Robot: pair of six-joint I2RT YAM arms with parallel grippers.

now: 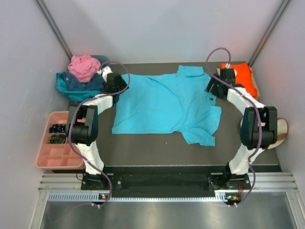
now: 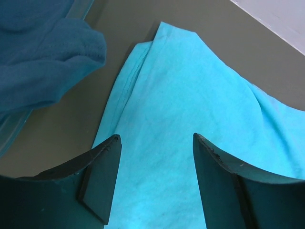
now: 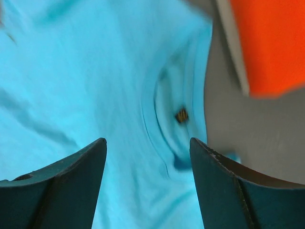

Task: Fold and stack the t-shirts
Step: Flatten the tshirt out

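Bright even light, faint shadows, right wrist view blurred, left wrist sharp

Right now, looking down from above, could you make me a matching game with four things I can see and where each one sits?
Things:
1. turquoise t-shirt
2. orange t-shirt
3. pink t-shirt
4. pink tray

Places:
A. topmost, far left corner
B. spread out in the middle
C. far right corner
D. near left side

Pairs: 1-B, 2-C, 3-A, 4-D

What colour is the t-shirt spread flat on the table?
Bright turquoise; this cloth t-shirt shows best in top view.
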